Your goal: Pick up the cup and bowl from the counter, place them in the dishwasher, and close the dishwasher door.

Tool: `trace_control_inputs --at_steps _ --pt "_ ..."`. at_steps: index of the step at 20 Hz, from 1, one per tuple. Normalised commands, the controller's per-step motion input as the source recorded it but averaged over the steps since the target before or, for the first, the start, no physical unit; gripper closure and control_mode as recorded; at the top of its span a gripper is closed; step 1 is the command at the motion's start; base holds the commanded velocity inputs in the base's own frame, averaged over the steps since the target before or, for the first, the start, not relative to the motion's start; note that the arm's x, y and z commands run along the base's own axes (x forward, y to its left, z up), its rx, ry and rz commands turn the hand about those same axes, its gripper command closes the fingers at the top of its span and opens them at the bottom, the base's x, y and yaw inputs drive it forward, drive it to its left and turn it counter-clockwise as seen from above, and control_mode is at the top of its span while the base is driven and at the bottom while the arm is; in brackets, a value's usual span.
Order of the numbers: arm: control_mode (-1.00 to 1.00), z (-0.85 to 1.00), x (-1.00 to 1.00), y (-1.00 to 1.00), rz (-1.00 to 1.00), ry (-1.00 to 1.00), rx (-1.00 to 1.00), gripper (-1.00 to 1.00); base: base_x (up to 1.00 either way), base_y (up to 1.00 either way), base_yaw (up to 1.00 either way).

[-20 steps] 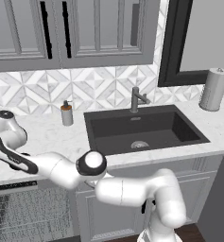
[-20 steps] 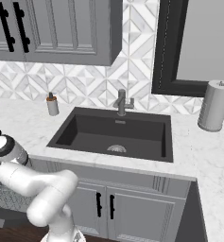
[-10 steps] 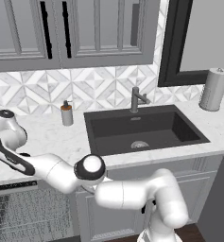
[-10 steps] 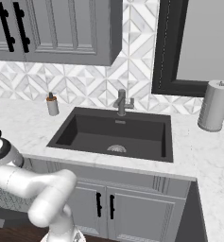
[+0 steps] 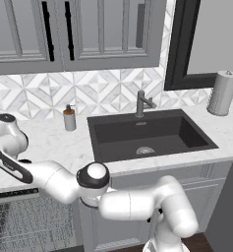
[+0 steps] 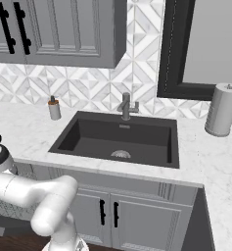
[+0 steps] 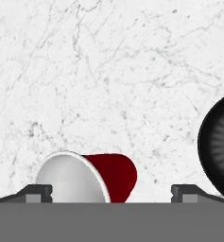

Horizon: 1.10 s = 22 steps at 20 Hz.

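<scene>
Hovering: gripper (image 7: 111, 194) spread wide above the marble table (image 7: 108, 71), nothing between its jaws; the finger tips (image 7: 35, 193) rise at 7 and 5 o'clock of the hand view.
Cup: red cup (image 7: 87, 176) with whitish inside, at 6 to 7 o'clock of the hand view, just inside the tip on that side; a red sliver of it also shows at 9 o'clock of the left base view.
Bowl: black bowl (image 7: 218, 146) at 3 to 4 o'clock of the hand view, cut by the frame edge, close to the other tip, apart from the cup.
Risk, off-centre: the cup sits nearer one tip than the other; a straight descent could land that tip on the rim and tip or push the cup.
Risk, bowl: the opposite tip is close to the bowl's rim, so a drop or a sideways correction could nudge the bowl along the table.
Risk, slip: the cup looks smooth and tapered; a shallow pinch might let it slide out.
Contents, cup: inside looks bare.
Contents, bowl: glossy ribbed inside, nothing seen in it.
Contents, dishwasher: wire rack (image 5: 24, 224) at 7 o'clock of the left base view, no dishes visible in it.
Contents, sink: dark basin (image 5: 152, 135), nothing in it but the drain.
</scene>
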Motion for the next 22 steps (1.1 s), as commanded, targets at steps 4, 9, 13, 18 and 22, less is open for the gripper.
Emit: trace_control_inputs --at_steps 4,9,13,18,22 --pt "-1.00 0.00 -0.04 0.01 0.00 0.00 0.00 -1.00 0.00 0.00 0.00" --pt "-1.00 -0.08 -0.18 0.00 0.01 0.00 0.00 -1.00 0.00 0.00 0.00" --pt "-1.00 -0.14 -0.12 0.00 0.01 0.00 0.00 -1.00 0.00 0.00 0.00" --pt "-1.00 -0.28 -0.01 0.00 0.01 0.00 0.00 1.00 0.00 0.00 0.00" --pt "-1.00 -0.16 0.50 0.01 0.00 0.00 0.00 1.00 0.00 0.00 0.00"
